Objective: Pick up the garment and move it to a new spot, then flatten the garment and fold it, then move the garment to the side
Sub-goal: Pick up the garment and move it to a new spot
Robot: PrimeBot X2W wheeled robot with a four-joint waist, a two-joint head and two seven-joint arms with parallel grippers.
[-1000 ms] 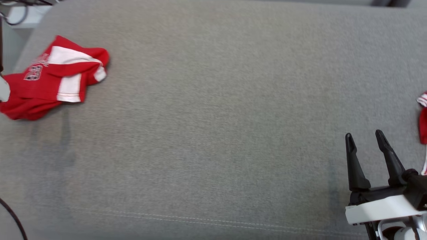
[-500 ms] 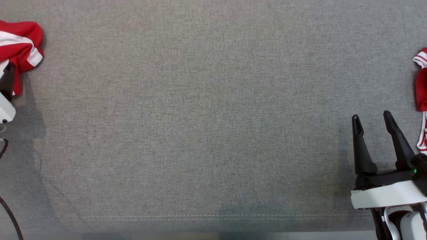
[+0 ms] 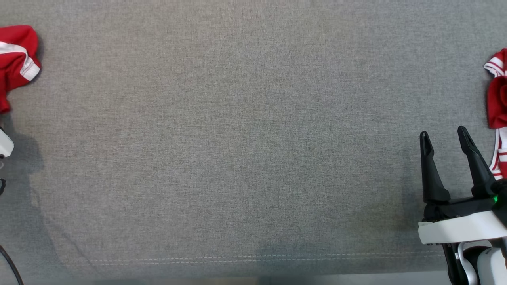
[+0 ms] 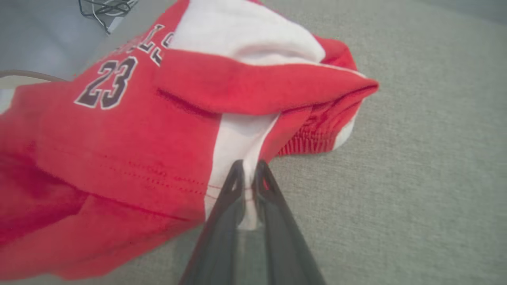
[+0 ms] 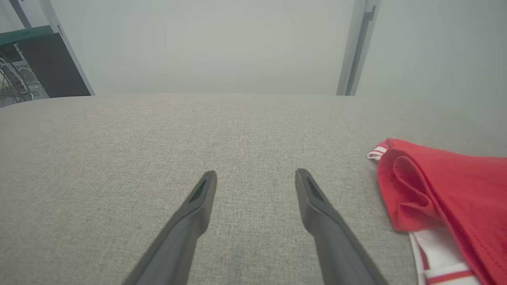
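Head view. The right gripper (image 3: 443,132) rests low over the grey fabric surface (image 3: 245,150), fingers pointing away from the robot, spread apart and grasping nothing. A second red garment (image 3: 497,103) with white striped trim lies just beside its outer finger. A pale housing of the left arm (image 3: 4,144) pokes in at the view's edge; the garment (image 3: 18,59), red with a white band, sits just beyond it, well apart from the right gripper.

Left wrist view. The left gripper (image 4: 249,166) points slightly downward, fingers drawn nearly together and clenched on the hem of the garment's (image 4: 119,138) white panel. A sliver of white cloth shows between them. The rest of the garment is bunched ahead of and to the left of the fingertips, with a "23" in dark print and a ribbed cuff just right of the tips. Cables (image 4: 107,8) lie far beyond it.

Right wrist view. The right gripper (image 5: 255,174) is held almost level above the surface (image 5: 119,158), jaws wide and bare. The second red garment (image 5: 447,190) lies folded to the right of the right finger, not touching it. A dark cabinet (image 5: 51,63) stands far ahead on the left.
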